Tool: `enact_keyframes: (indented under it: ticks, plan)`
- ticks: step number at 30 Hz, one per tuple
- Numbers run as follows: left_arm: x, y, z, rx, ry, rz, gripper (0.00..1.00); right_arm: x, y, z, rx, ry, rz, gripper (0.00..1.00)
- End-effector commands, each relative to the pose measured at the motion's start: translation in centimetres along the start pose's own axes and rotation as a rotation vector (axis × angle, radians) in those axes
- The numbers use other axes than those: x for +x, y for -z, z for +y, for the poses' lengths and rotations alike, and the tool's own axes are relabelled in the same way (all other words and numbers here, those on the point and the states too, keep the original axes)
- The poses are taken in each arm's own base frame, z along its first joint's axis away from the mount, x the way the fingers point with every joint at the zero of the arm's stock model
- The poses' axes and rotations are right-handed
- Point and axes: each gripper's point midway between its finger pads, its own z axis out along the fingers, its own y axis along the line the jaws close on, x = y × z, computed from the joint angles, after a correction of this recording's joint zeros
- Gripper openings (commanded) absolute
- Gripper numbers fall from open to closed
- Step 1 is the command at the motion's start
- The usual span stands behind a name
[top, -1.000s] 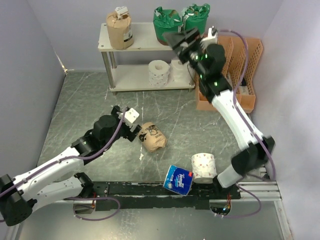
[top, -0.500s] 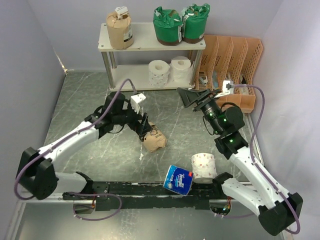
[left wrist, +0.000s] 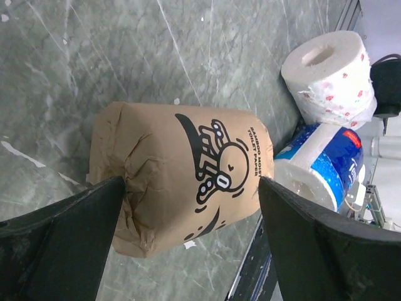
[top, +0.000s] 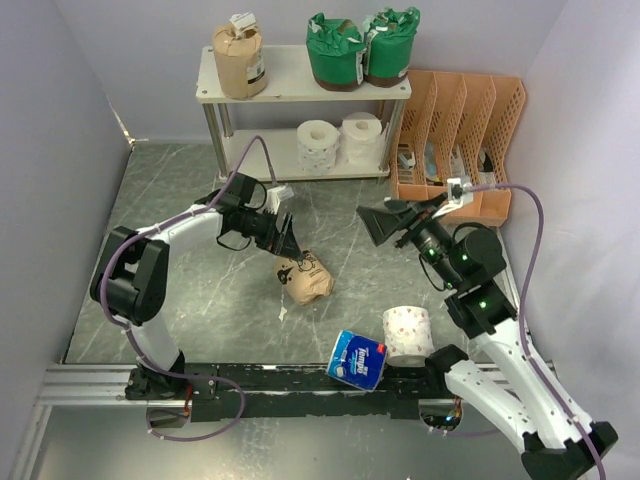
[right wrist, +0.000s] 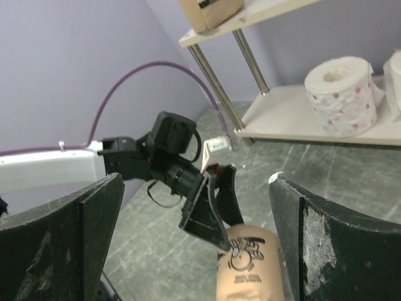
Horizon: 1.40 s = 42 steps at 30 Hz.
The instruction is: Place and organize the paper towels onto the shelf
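A brown-wrapped roll (top: 304, 276) lies on its side on the table. My left gripper (top: 286, 241) is open at its far end; in the left wrist view (left wrist: 188, 241) the roll (left wrist: 182, 172) lies between the spread jaws. My right gripper (top: 384, 223) is open and empty in the air to the right of it; its view shows the roll (right wrist: 247, 269) and the left gripper (right wrist: 213, 204). The shelf (top: 290, 88) holds a brown roll (top: 238, 60) and two green rolls (top: 336, 50) on top, and two white rolls (top: 318, 146) on the lower board. A blue roll (top: 357, 359) and a patterned white roll (top: 408, 333) lie near the front.
An orange slotted file organizer (top: 462, 140) stands right of the shelf. A black rail (top: 260, 385) runs along the front edge just in front of the blue roll. Grey walls close in the left, back and right sides.
My right arm has pulled back from the shelf's top tier and come down over the table, jaws open. My left arm has reached forward, its open jaws now at the lying brown roll.
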Motion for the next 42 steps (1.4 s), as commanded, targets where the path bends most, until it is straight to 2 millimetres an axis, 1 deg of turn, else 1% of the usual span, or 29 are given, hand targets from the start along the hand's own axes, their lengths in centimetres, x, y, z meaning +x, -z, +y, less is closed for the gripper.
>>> enact_keyframes:
  ticks: [1, 3, 5, 6, 8, 10, 11, 15, 18, 19, 21, 23, 25, 28, 29, 30, 31, 35, 37, 38, 42]
  plan:
    - [1.0, 0.5, 0.1, -0.029, -0.032, 0.013, 0.99, 2.7, 2.7, -1.4, 0.047, 0.037, 0.084, 1.0]
    - [1.6, 0.5, 0.7, -0.056, -0.037, 0.029, 0.99, 3.0, 3.6, -1.7, 0.061, 0.038, 0.083, 1.0]
    - [1.7, 0.4, 0.5, -0.038, -0.038, 0.03, 0.99, 3.3, 4.3, -1.9, 0.074, 0.033, 0.082, 1.0]
    - [1.7, 0.3, 0.1, -0.018, -0.034, 0.029, 0.98, 3.5, 4.4, -2.1, 0.081, 0.032, 0.083, 1.0]
    - [1.9, 0.2, -0.4, 0.006, -0.027, 0.031, 0.9, 3.6, 4.6, -2.5, 0.1, 0.034, 0.088, 1.0]
    - [2.2, 0.1, -0.7, 0.01, -0.026, 0.041, 0.79, 3.7, 4.6, -2.6, 0.105, 0.039, 0.092, 1.0]
    - [2.4, 0.2, -0.8, 0.011, -0.025, 0.046, 0.72, 3.6, 4.5, -2.6, 0.105, 0.039, 0.091, 1.0]
    - [3.1, 0.2, -1.2, 0.033, -0.014, 0.069, 0.39, 3.3, 4.4, -2.8, 0.117, 0.047, 0.079, 1.0]
    - [3.6, 0.1, -1.3, 0.051, 0.001, 0.087, 0.11, 3.3, 4.3, -3.0, 0.128, 0.049, 0.08, 1.0]
    - [3.7, 0.0, -1.5, 0.063, 0.009, 0.095, 0.07, 3.3, 4.3, -3.1, 0.129, 0.051, 0.08, 1.0]
    - [3.6, 0.1, -2.2, 0.102, 0.008, 0.091, 0.07, 3.4, 4.3, -3.1, 0.133, 0.052, 0.086, 1.0]
    - [2.9, 0.5, -3.2, 0.132, -0.008, 0.073, 0.07, 3.3, 4.3, -3.1, 0.137, 0.054, 0.089, 1.0]
    - [1.7, 1.4, -4.2, 0.122, -0.038, 0.048, 0.07, 3.3, 4.5, -3.2, 0.145, 0.057, 0.09, 1.0]
    - [-0.9, 3.0, -5.7, 0.033, -0.122, 0.022, 0.07, 3.1, 4.7, -3.4, 0.157, 0.065, 0.084, 1.0]
    - [-2.0, 3.7, -6.4, -0.007, -0.157, 0.014, 0.07, 3.1, 4.8, -3.5, 0.161, 0.066, 0.083, 1.0]
    - [-3.8, 4.6, -7.4, -0.052, -0.212, -0.015, 0.07, 3.1, 4.8, -3.6, 0.166, 0.068, 0.083, 1.0]
    - [-4.9, 5.4, -7.6, -0.127, -0.246, -0.03, 0.07, 3.0, 4.8, -3.6, 0.17, 0.069, 0.081, 1.0]
    - [-9.5, 8.7, -10.2, -0.351, -0.411, -0.11, 0.07, 3.0, 4.7, -3.8, 0.177, 0.071, 0.078, 1.0]
    - [-11.7, 10.3, -11.9, -0.455, -0.506, -0.16, 0.07, 3.1, 4.5, -3.9, 0.181, 0.07, 0.082, 1.0]
    - [-12.5, 10.6, -13.4, -0.489, -0.573, -0.177, 0.07, 3.1, 4.5, -4.0, 0.183, 0.068, 0.082, 1.0]
    - [-15.4, 13.4, -18.6, -0.671, -0.81, -0.289, 0.07, 3.2, 4.4, -4.2, 0.191, 0.06, 0.078, 0.99]
